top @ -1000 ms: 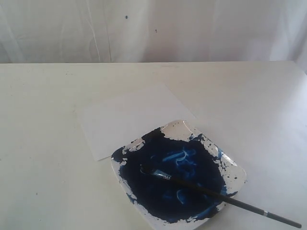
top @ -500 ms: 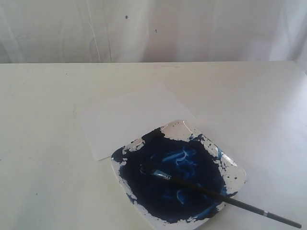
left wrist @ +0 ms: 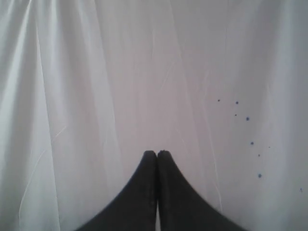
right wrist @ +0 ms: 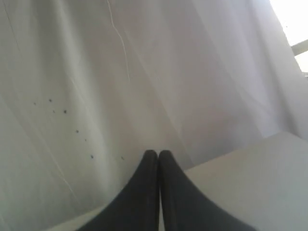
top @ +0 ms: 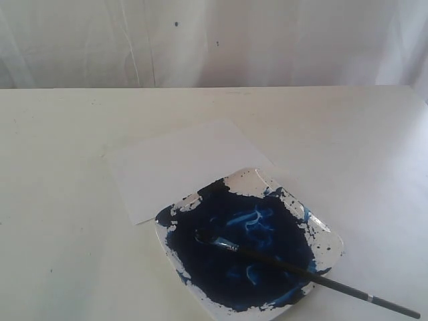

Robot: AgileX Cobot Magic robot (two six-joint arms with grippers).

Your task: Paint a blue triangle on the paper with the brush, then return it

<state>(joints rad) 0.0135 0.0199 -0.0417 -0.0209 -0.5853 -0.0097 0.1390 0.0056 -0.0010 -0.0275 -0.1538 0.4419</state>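
Note:
In the exterior view the brush lies across the square white plate, its bristle tip in the dark blue paint and its black handle sticking out past the plate's near right edge. The white paper lies flat just behind and left of the plate, one corner tucked under it, with no blue triangle showing on it. Neither arm appears in the exterior view. My left gripper is shut on nothing and faces a white curtain. My right gripper is also shut and empty, facing the curtain above the table's edge.
A white curtain with a few small blue specks hangs behind the white table. A table corner shows in the right wrist view.

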